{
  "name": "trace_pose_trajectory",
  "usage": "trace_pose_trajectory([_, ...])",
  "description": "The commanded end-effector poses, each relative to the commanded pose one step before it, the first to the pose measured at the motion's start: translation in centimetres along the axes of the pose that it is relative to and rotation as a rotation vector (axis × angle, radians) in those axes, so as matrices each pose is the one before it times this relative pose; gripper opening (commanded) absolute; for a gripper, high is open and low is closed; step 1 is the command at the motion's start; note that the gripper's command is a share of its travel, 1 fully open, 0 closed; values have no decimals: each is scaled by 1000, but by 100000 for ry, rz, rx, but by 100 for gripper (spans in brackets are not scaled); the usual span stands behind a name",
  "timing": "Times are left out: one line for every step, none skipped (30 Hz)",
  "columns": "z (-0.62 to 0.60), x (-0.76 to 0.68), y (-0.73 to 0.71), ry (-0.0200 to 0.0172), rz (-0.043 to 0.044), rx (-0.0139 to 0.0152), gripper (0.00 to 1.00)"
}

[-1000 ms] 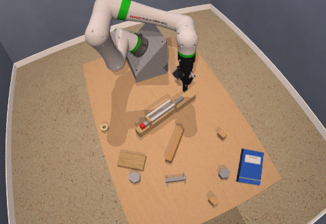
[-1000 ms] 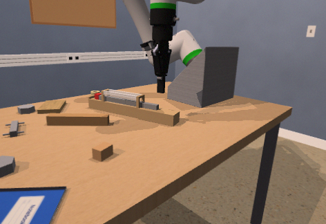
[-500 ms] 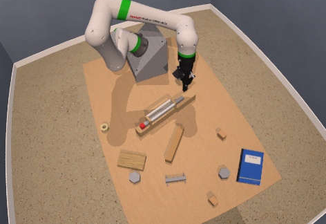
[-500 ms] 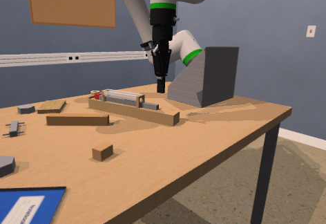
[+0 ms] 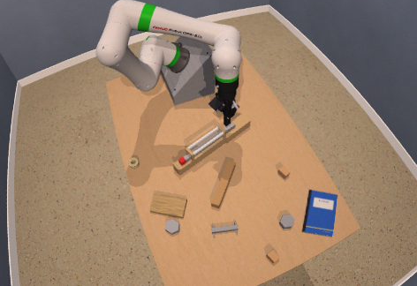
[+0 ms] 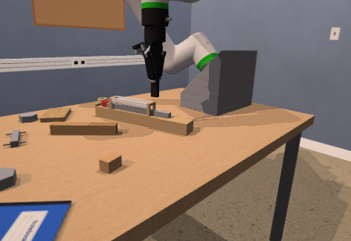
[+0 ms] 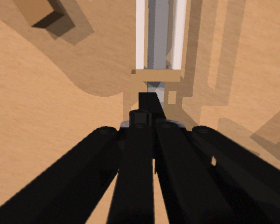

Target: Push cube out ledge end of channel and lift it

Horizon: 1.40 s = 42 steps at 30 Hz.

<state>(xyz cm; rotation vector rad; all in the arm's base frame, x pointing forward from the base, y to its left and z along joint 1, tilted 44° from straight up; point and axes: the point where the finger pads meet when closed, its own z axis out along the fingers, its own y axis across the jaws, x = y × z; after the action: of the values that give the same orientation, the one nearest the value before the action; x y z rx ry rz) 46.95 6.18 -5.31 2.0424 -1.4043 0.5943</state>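
A long wooden base carries the channel [image 5: 205,141] with a clear roof, and it also shows in the exterior view [image 6: 131,105]. The red cube [image 5: 182,161] sits at the channel's far end from the arm, by a raised lip; it also shows in the exterior view [image 6: 105,103]. A grey rod [image 6: 162,114] lies in the channel and sticks out of the end nearest the arm. The rod also shows in the wrist view [image 7: 157,40]. My gripper [image 5: 228,121] [image 6: 155,89] [image 7: 146,106] is shut and empty. It hangs pointing down just above the rod's outer end, apart from it.
A grey wedge block [image 5: 190,75] stands behind the arm. A long wooden block [image 5: 223,182], a plank [image 5: 168,204], two hex pieces [image 5: 171,226] [image 5: 286,220], a grey bracket [image 5: 224,228], two small wooden blocks [image 5: 283,169] [image 5: 271,253], a blue notebook [image 5: 321,212] and a tape roll [image 5: 133,161] lie around.
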Motion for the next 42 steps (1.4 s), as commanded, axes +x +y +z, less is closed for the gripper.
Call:
trace_pose_trajectory([-151, 5723, 19, 587, 63, -189, 10])
trace_pose_trajectory([0, 0, 0, 0, 0, 0, 10])
trace_pose_trajectory([129, 3722, 369, 434, 225, -283, 10])
trace_pose_trajectory([33, 1033, 156, 204, 105, -141, 10])
trace_pose_trajectory([26, 985, 85, 34, 18, -24, 10])
trace_pose_trajectory([24, 1168, 80, 0, 0, 0, 33])
trace_pose_trajectory([21, 1252, 87, 0, 0, 0, 33])
trace_pose_trajectory([24, 1257, 93, 0, 0, 0, 33])
trace_pose_trajectory([22, 1247, 88, 0, 0, 0, 33])
trace_pose_trajectory([20, 1241, 83, 0, 0, 0, 33])
trace_pose_trajectory([14, 1241, 70, 0, 0, 0, 33])
trace_pose_trajectory([19, 1239, 70, 0, 0, 0, 33])
trace_pose_trajectory([15, 1234, 55, 0, 0, 0, 33])
trace_pose_trajectory([7, 1237, 31, 0, 0, 0, 33])
trace_pose_trajectory([-2, 1239, 1, 0, 0, 0, 33])
trace_pose_trajectory([-8, 1249, -35, 0, 0, 0, 33])
trace_pose_trajectory([-2, 355, -16, 0, 0, 0, 33])
trace_pose_trajectory([0, 0, 0, 0, 0, 0, 33])
trace_pose_trajectory([0, 0, 0, 0, 0, 0, 33])
trace_pose_trajectory([0, 0, 0, 0, 0, 0, 33])
trace_pose_trajectory([0, 0, 0, 0, 0, 0, 33])
trace_pose_trajectory([0, 0, 0, 0, 0, 0, 33])
trace_pose_trajectory([0, 0, 0, 0, 0, 0, 33])
trace_pose_trajectory([0, 0, 0, 0, 0, 0, 33])
trace_pose_trajectory([0, 0, 0, 0, 0, 0, 33])
trace_pose_trajectory([0, 0, 0, 0, 0, 0, 33])
trace_pose_trajectory([0, 0, 0, 0, 0, 0, 33])
trace_pose_trajectory([0, 0, 0, 0, 0, 0, 33])
trace_pose_trajectory([0, 0, 0, 0, 0, 0, 33])
trace_pose_trajectory([0, 0, 0, 0, 0, 0, 33])
trace_pose_trajectory([0, 0, 0, 0, 0, 0, 33])
trace_pose_trajectory([0, 0, 0, 0, 0, 0, 33])
trace_pose_trajectory([0, 0, 0, 0, 0, 0, 33])
trace_pose_trajectory([0, 0, 0, 0, 0, 0, 33])
trace_pose_trajectory([0, 0, 0, 0, 0, 0, 33])
trace_pose_trajectory([0, 0, 0, 0, 0, 0, 33])
trace_pose_trajectory([0, 0, 0, 0, 0, 0, 33])
trace_pose_trajectory([0, 0, 0, 0, 0, 0, 33])
trace_pose_trajectory([0, 0, 0, 0, 0, 0, 33])
trace_pose_trajectory([29, 0, 0, 0, 0, 0, 33])
trace_pose_trajectory([171, 1, -1, 0, 1, -3, 33])
trace_pose_trajectory([373, 1, -2, -2, 1, -5, 33])
